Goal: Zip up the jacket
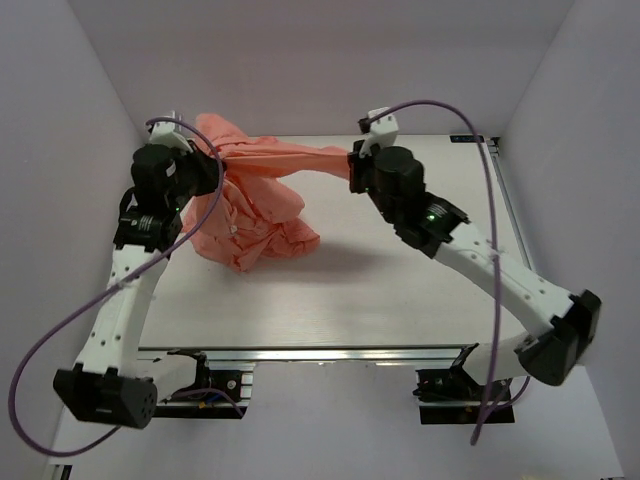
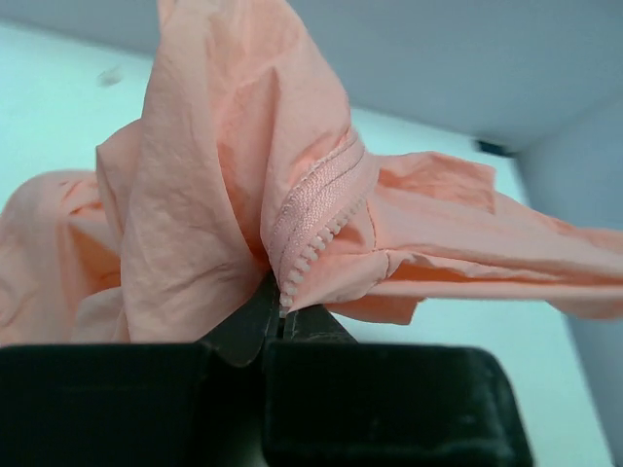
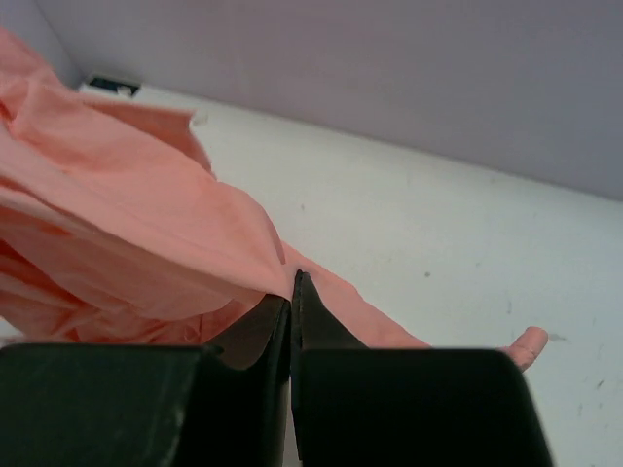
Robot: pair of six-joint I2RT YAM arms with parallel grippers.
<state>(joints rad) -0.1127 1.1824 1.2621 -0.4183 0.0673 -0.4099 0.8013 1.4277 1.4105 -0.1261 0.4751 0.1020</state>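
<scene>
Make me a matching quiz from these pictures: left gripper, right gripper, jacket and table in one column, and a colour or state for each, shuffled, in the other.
1. left gripper
2. right gripper
3. jacket
4. table

A. white
B. shut on plain fabric
C. salmon pink
D. shut at the zipper teeth

Pairs: 1-D, 2-B, 3-C, 4-A

Salmon pink all over the jacket (image 1: 255,205), plain, no print, and its zipper (image 2: 316,209) runs the same pink, tape and teeth a touch paler. Left claw (image 2: 280,309) is matte black, right claw (image 3: 293,284) black too. The surface (image 1: 400,290) reads off-white with fine straight lines. White arms (image 1: 125,300) with black joints, purple cables (image 1: 430,103), a few green lights (image 1: 431,213), pale lilac-grey walls (image 1: 300,60).
</scene>
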